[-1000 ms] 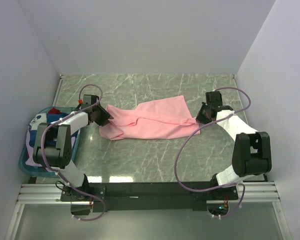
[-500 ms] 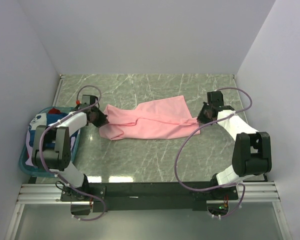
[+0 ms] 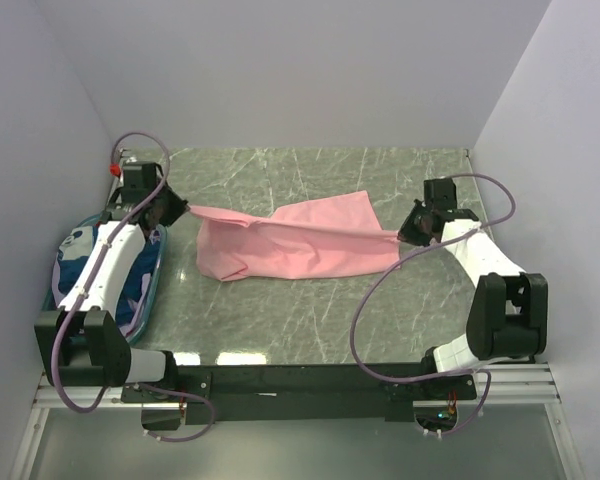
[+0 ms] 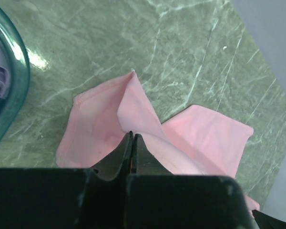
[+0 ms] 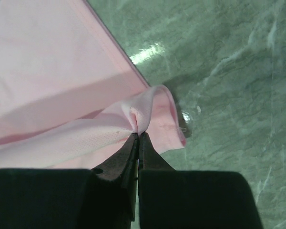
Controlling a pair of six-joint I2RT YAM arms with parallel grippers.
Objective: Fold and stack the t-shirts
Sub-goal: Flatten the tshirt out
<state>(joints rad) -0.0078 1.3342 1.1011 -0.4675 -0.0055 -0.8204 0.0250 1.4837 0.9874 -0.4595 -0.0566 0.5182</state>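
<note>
A light pink t-shirt (image 3: pixel 300 242) hangs stretched between my two grippers over the green marble table (image 3: pixel 310 320). My left gripper (image 3: pixel 177 210) is shut on its left end, lifted above the table; the wrist view shows cloth pinched at the tips (image 4: pixel 133 135) and the t-shirt (image 4: pixel 100 119) draping below. My right gripper (image 3: pixel 404 234) is shut on the right end, with a fold of the pink t-shirt (image 5: pixel 62 81) bunched at its tips (image 5: pixel 137 134). Blue, white and purple t-shirts (image 3: pixel 80 270) lie bunched in the teal basket (image 3: pixel 152 285) under my left arm.
The teal basket's rim (image 4: pixel 12 81) shows at the left of the left wrist view. White walls enclose the table on three sides. A black rail (image 3: pixel 300 378) with both arm bases runs along the near edge.
My left gripper shut on the shirt's left end, then rose and swung back and to the left, pulling the cloth taut. The right gripper kept its grip and stayed nearly in place.
</note>
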